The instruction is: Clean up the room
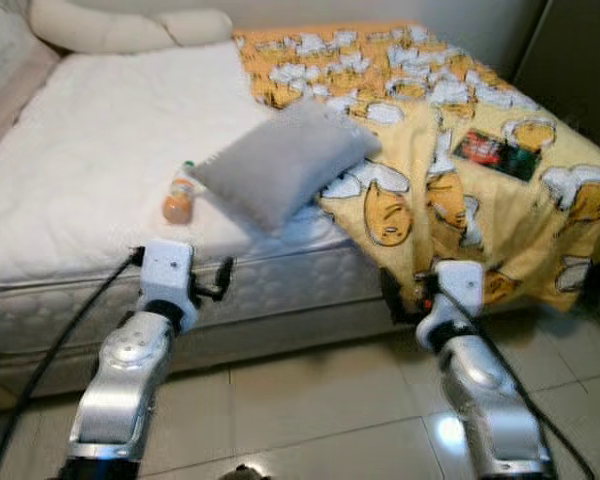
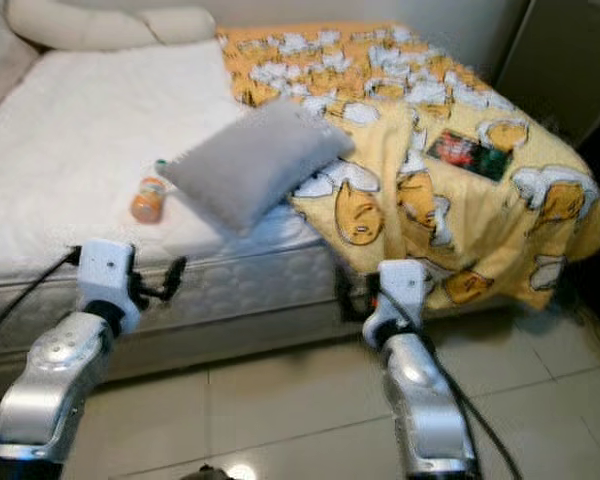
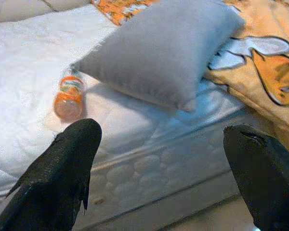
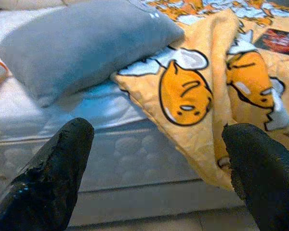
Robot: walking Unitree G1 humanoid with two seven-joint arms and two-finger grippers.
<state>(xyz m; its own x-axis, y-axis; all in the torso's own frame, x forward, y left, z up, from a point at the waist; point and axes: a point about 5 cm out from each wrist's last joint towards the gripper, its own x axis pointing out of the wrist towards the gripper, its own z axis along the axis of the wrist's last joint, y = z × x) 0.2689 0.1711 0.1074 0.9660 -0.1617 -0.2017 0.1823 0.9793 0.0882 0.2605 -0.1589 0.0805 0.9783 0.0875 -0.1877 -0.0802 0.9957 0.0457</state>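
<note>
bottle: an orange bottle (image 1: 178, 203) is seen lying on its side on the bed (image 1: 80, 170), just beside the grey pillow (image 1: 280, 165)
fingers: left gripper (image 3: 159, 159) and right gripper (image 4: 154, 163) are held wide open, nothing gripped, short of the mattress edge
risk: the bottle could get rolled away if nudged
unclear: the dark packet (image 1: 498, 153) on the yellow blanket (image 1: 450, 190) can't be identified

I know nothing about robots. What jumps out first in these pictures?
A bright yellow cartoon blanket covers the right side of the bed and hangs over its edge. A grey pillow lies across the middle, partly on the blanket, with an orange bottle on its side on the white mattress just left of it. In front, both silver arms reach toward the bed, left gripper and right gripper open.
</note>
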